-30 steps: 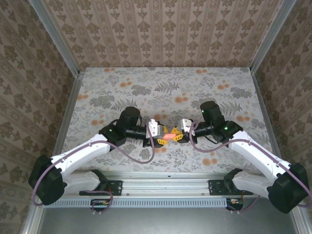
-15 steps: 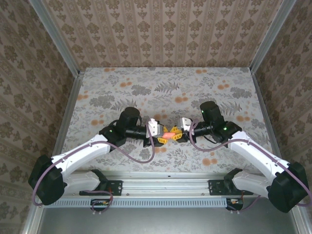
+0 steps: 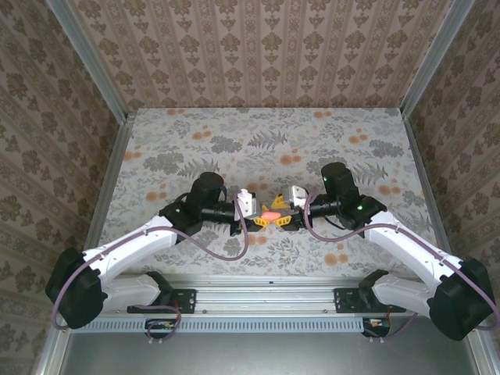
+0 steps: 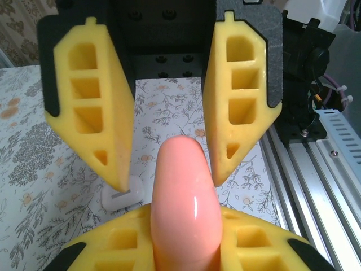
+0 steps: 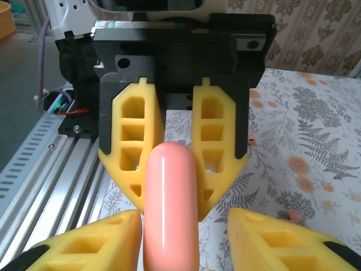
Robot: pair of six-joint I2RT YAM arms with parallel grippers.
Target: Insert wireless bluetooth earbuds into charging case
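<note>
The coral-pink charging case (image 3: pixel 271 213) hangs above the table between both arms. My left gripper (image 4: pixel 186 228) is shut on the case (image 4: pixel 183 203), its yellow pads pressed against both sides. My right gripper (image 5: pixel 183 220) stands open, with a gap between its fingers (image 5: pixel 271 240) and the case (image 5: pixel 169 203). In the top view the left gripper (image 3: pixel 262 221) and right gripper (image 3: pixel 280 216) meet tip to tip. Two tiny coral-pink earbuds (image 5: pixel 251 138) (image 5: pixel 292 214) lie on the flowered table. The case looks closed.
A small white rounded piece (image 4: pixel 121 195) lies on the table under the grippers. The aluminium rail (image 4: pixel 316 164) with the arm bases runs along the near edge. Patterned walls (image 3: pixel 258 47) enclose the table on three sides.
My left gripper has closed on the pink case. My right gripper, shut on it before, has opened off it. Both arms stay about where they were.
</note>
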